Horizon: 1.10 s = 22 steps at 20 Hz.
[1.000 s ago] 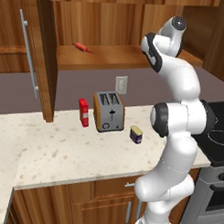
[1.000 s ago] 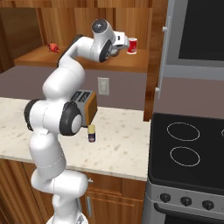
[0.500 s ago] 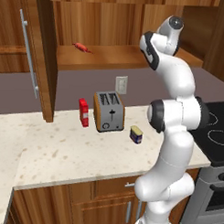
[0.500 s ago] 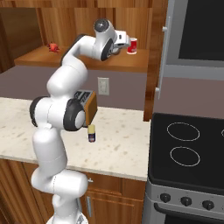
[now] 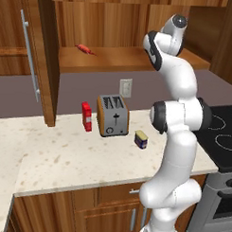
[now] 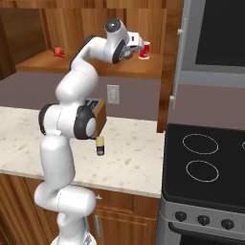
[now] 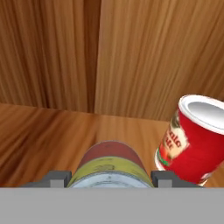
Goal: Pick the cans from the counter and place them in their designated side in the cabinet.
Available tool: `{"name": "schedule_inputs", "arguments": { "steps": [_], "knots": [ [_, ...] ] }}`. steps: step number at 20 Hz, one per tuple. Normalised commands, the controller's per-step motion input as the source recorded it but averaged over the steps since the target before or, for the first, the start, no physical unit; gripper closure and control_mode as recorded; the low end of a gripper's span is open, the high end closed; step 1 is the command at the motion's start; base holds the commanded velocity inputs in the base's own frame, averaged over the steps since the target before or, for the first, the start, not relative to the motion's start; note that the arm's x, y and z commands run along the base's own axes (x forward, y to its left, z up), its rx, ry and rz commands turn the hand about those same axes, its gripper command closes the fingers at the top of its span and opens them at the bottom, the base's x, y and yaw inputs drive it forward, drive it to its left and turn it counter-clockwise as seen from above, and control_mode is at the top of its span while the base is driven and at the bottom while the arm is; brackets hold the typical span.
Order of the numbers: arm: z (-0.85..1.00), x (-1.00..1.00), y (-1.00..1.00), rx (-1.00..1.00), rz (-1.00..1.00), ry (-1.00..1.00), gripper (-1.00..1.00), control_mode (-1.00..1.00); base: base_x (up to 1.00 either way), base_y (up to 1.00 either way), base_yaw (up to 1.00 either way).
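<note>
One can [image 7: 109, 168] gripped — cabinet shelf [image 6: 103, 67].
Gripper [image 7: 109, 178] partly open, fingers clamped on the red-labelled can, beside another red can [image 7: 192, 138].

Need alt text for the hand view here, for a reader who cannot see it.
A round can with a red and yellow label and a pale near edge sits between the gripper fingertips, close to the camera, over the wooden cabinet shelf. Just to its right is a red can with a white rim, appearing tilted in this view, with wood-grain cabinet walls behind.
</note>
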Motion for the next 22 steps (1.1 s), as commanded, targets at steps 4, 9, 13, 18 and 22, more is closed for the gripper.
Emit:
{"name": "schedule_inputs", "arguments": {
  "steps": [4,9,13,18,22],
  "knots": [
    [-0.12,0.24,0.0,0.0,0.0,0.03,1.0,-1.0,0.0,0.0,0.0],
    [-0.13,0.28,0.0,0.0,0.0,0.02,1.0,-1.0,0.0,0.0,0.0],
    [-0.13,0.29,0.0,0.0,0.0,0.03,1.0,-1.0,0.0,0.0,0.0],
    [-0.09,0.1,-0.03,0.0,0.0,0.04,1.0,-1.0,0.0,0.0,0.0],
    [-0.01,-0.02,-0.08,0.0,0.0,0.05,1.0,-1.0,0.0,0.0,0.0]
  ]
}}
